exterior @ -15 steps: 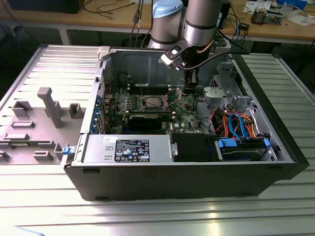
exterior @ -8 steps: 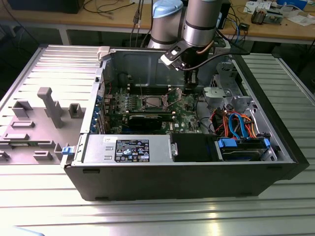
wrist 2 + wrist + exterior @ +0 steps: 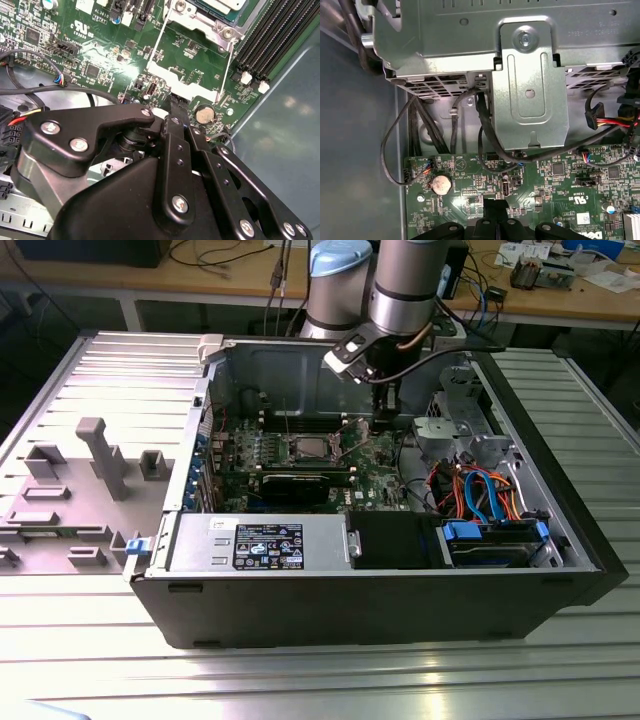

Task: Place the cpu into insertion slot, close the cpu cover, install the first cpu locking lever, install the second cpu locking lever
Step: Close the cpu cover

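Gripper (image 3: 385, 426) first: it hangs low inside the open computer case (image 3: 350, 612), which lies on its side on the ribbed metal desk (image 3: 300, 685). The arm comes straight down from above. In both wrist views its black fingers (image 3: 495, 205) look drawn together into one block just above the green circuit board (image 3: 560, 186), close to the round coin battery (image 3: 440, 184). In the second wrist view the gripper's tip (image 3: 172, 107) sits at the free edge of the cpu cover (image 3: 175, 79), a thin silver frame swung up off the board. I cannot tell whether that edge is nipped between the fingers or only touched. Beyond the cover's hinge side the cpu (image 3: 308, 448) lies flat and uncovered in the insertion slot (image 3: 235, 15), beside the long black memory slots (image 3: 272, 35). On the exterior view's left, grey fixtures (image 3: 100, 455) stand right beside the case.
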`<state>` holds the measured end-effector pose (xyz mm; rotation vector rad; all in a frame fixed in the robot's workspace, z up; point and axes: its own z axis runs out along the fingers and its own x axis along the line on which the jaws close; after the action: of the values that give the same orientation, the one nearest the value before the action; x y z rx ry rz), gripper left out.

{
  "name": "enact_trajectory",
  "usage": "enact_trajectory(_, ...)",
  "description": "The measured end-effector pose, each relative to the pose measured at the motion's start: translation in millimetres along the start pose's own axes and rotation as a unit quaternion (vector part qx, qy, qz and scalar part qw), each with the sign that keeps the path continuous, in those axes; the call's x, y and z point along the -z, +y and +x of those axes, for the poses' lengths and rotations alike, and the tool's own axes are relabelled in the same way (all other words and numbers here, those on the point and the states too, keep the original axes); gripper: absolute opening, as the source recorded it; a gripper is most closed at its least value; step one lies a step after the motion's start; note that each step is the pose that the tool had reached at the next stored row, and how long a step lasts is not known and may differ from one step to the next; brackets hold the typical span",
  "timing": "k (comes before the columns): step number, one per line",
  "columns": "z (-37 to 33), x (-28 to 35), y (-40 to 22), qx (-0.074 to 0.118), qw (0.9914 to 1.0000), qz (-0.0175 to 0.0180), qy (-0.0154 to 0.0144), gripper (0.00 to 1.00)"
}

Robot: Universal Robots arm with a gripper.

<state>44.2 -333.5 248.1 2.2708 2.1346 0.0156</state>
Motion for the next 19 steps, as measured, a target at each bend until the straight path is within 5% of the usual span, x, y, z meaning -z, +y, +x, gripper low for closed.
enact_trajectory(19,-0.2,-0.1,-3.4,0.0,1.0,0.0,0.0,0.11)
